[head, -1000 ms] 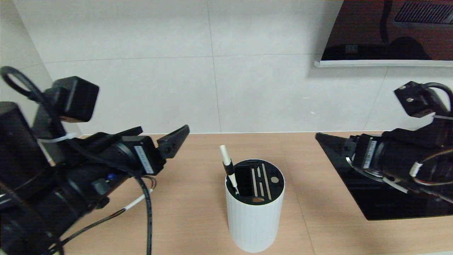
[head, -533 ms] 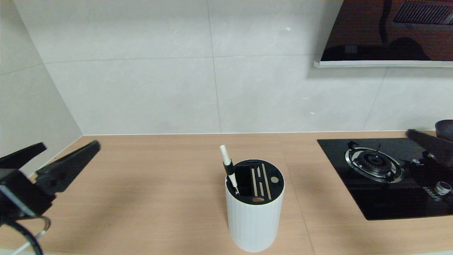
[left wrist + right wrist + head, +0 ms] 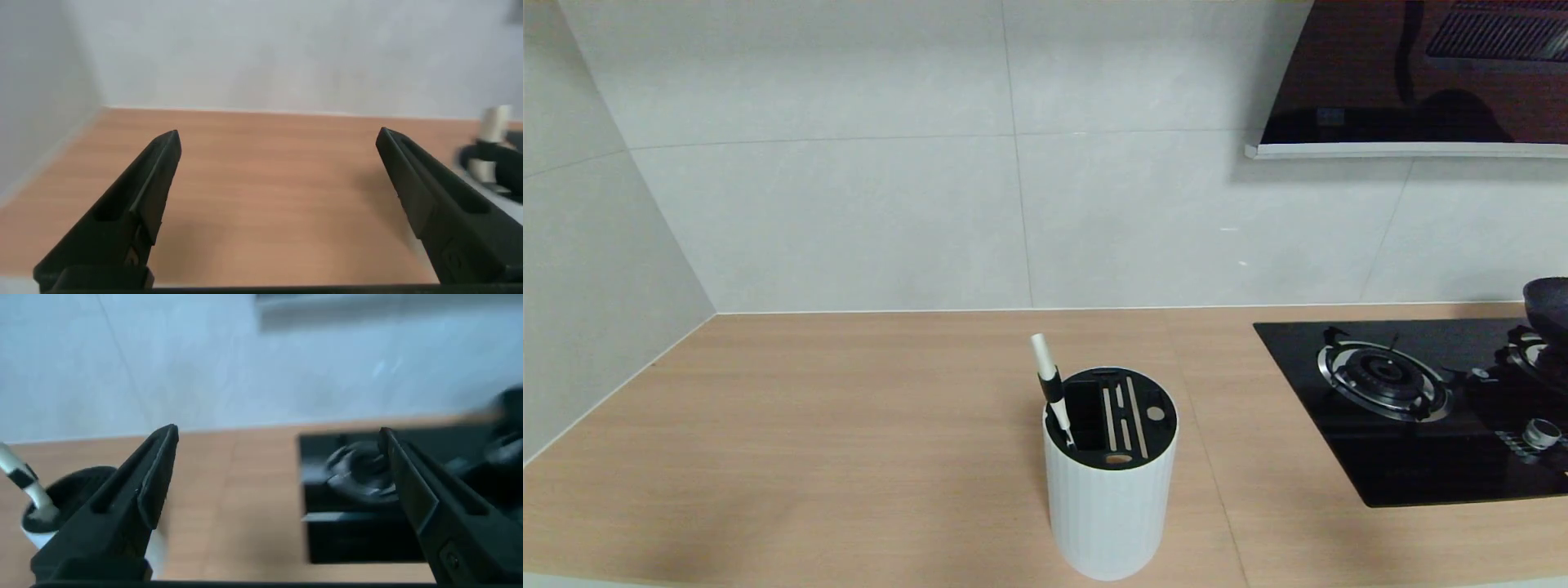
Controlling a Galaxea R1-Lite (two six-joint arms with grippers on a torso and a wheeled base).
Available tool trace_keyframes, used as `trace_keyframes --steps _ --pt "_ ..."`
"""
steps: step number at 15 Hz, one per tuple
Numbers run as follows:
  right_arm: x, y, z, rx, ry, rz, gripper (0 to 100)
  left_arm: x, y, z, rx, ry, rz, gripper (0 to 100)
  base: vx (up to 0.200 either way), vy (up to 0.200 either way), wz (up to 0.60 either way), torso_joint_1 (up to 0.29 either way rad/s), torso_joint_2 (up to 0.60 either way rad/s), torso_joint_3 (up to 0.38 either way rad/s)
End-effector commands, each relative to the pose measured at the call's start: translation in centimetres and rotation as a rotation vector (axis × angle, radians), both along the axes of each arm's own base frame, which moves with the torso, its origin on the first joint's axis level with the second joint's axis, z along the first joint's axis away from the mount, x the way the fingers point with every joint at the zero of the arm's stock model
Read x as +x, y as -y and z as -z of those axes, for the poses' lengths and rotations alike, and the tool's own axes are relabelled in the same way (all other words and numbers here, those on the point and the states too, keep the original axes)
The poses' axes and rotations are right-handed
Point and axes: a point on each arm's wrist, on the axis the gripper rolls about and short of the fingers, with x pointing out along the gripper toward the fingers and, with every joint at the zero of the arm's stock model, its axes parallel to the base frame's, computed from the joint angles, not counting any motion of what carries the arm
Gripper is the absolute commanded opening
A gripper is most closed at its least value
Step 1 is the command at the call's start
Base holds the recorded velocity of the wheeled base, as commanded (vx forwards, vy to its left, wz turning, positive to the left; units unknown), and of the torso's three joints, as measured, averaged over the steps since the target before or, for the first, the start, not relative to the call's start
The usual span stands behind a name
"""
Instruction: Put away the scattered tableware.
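The white knife holder (image 3: 1109, 506) sits ahead, between both arms. Its one handle (image 3: 1045, 380) leans left. The left gripper (image 3: 278, 135) and right gripper (image 3: 278, 431) are wide apart and empty.

White ribbed, black-topped holder (image 3: 1109, 506); pale wood-grain counter (image 3: 849, 425).

1. So the surface is a light wooden countertop (image 3: 849, 425) with a plain matte grain. It runs back to the pale tiled wall (image 3: 849, 220) and into the corner on the left.
2. Standing upright on it, middle and close to the front edge, is a white ribbed cylindrical holder (image 3: 1109, 506) with a black slotted top.
3. Over on the right is a black glass gas hob (image 3: 1409, 469) lying flat on the wood, apart from the holder.
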Motion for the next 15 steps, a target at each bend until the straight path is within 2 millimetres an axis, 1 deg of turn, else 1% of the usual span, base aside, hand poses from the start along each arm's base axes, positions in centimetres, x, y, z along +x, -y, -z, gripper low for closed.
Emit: trace_keyframes --steps 1,4,5,7,8,9,10,11,12,13,14,15 --pt "-5.2 0.7 1.9 -0.089 0.17 0.109 100 -3.5 -0.6 2.0 0.036 0.124 -0.09 100 0.0 0.0 0.0 0.0 0.0 0.0" --pt "-5.3 0.3 1.9 -0.087 0.167 0.193 100 -3.0 -0.1 2.6 0.027 0.154 -0.171 100 0.0 0.0 0.0 0.0 0.0 0.0" --pt "-5.7 0.1 2.4 -0.089 0.183 0.226 100 -2.6 0.2 3.3 0.03 0.152 -0.208 100 0.0 0.0 0.0 0.0 0.0 0.0" --pt "-5.9 -0.1 3.8 -0.093 0.186 0.244 100 -2.3 0.4 4.3 0.041 0.149 -0.249 100 0.0 0.0 0.0 0.0 0.0 0.0" --pt "-5.2 -0.1 5.2 -0.088 0.145 0.252 100 -2.2 0.6 5.7 0.06 0.135 -0.243 100 0.0 0.0 0.0 0.0 0.0 0.0" --pt "-4.9 -0.1 5.7 -0.063 0.126 0.238 100 -2.0 0.8 6.8 0.072 0.12 -0.217 100 0.0 0.0 0.0 0.0 0.0 0.0" --pt "-4.2 -0.2 6.8 -0.042 0.088 0.216 100 -1.7 0.9 8.1 0.081 0.092 -0.198 100 0.0 0.0 0.0 0.0 0.0 0.0" --pt "-3.4 -0.2 8.3 -0.048 0.031 0.179 100 -1.1 0.9 9.5 0.079 0.046 -0.19 100 0.0 0.0 0.0 0.0 0.0 0.0" --pt "-2.5 -0.3 10.4 -0.043 -0.041 0.143 100 -0.5 0.9 11.0 0.072 -0.001 -0.182 100 0.0 0.0 0.0 0.0 0.0 0.0" --pt "-2.0 -0.3 11.8 -0.045 -0.091 0.137 100 -0.4 0.9 11.6 0.061 -0.048 -0.173 100 0.0 0.0 0.0 0.0 0.0 0.0" --pt "-1.7 -0.4 12.7 -0.05 -0.133 0.121 100 -0.4 1.0 12.1 0.018 -0.09 -0.147 100 0.0 0.0 0.0 0.0 0.0 0.0" --pt "-1.7 -0.4 13.0 -0.052 -0.165 0.098 100 -0.3 1.0 12.3 0.005 -0.105 -0.11 100 0.0 0.0 0.0 0.0 0.0 0.0"
